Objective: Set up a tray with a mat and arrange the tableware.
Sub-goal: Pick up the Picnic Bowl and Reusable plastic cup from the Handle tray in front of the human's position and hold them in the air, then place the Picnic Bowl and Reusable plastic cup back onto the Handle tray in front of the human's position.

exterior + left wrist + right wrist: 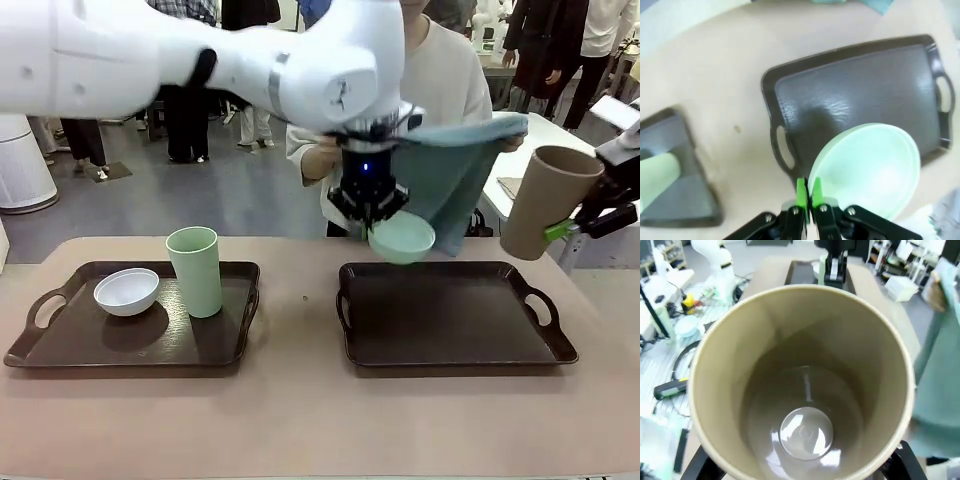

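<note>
My left gripper (372, 212) reaches across the middle and is shut on the rim of the small mint-green bowl (402, 240), which hangs over the far edge of the bare dark right tray (450, 318). In the left wrist view the green fingertips (802, 192) pinch the bowl (870, 167) above that tray (855, 95). Off the table's right edge, my right gripper (572, 224) holds the tilted tan-brown tumbler (545, 200), whose open mouth (802, 385) faces the right wrist camera. Behind the tray a person holds up a teal mat (450, 175).
The left tray (60, 345) carries a small white bowl (126, 291) and an upright pale-green tumbler (195, 270). Bare beige tabletop (300, 410) lies between and in front of the trays. The person's hands (318, 160) grip the mat close behind my left gripper.
</note>
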You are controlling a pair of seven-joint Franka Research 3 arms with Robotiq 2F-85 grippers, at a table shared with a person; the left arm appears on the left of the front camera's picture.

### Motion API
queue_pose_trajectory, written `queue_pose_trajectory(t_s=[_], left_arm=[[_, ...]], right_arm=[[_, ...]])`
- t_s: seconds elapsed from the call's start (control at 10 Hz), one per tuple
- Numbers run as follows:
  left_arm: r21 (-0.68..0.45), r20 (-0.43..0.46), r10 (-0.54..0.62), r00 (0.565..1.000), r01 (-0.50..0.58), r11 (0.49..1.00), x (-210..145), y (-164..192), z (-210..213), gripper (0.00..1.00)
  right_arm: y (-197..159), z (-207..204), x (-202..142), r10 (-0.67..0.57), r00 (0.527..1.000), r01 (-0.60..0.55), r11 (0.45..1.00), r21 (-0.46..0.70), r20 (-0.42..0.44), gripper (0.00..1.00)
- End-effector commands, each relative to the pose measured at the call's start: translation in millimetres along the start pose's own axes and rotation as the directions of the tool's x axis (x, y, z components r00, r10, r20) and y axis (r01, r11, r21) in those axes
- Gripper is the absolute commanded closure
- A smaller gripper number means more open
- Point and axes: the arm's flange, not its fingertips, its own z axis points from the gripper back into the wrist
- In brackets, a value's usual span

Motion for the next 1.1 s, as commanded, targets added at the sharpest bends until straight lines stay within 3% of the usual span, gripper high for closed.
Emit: queue_pose_trajectory(t_s=[0.0, 0.2, 0.3, 1.0], left_arm=[[-0.019, 0.058, 0.019, 0.998, -0.018, 1.000, -28.0, 1.7, 22.2, 1.00], [-0.018, 0.067, 0.061, 0.996, -0.059, 0.998, -32.5, 2.2, 34.9, 1.00], [-0.020, 0.050, 0.004, 0.999, -0.003, 1.000, -20.0, -5.0, 44.1, 1.00], [-0.020, 0.050, 0.004, 0.999, -0.003, 1.000, -20.0, -5.0, 44.1, 1.00]], right_arm=[[12.2, 3.3, 9.7, -0.025, 0.999, 0.025, 1.000, 0.011, -0.026, 1.00], [0.9, -4.4, 6.3, -0.065, 0.995, 0.069, 0.996, 0.053, -0.074, 1.00], [10.7, 11.1, 13.6, -0.006, 1.000, 0.006, 1.000, 0.000, -0.029, 1.00], [10.7, 11.1, 13.6, -0.006, 1.000, 0.006, 1.000, 0.000, -0.029, 1.00]])
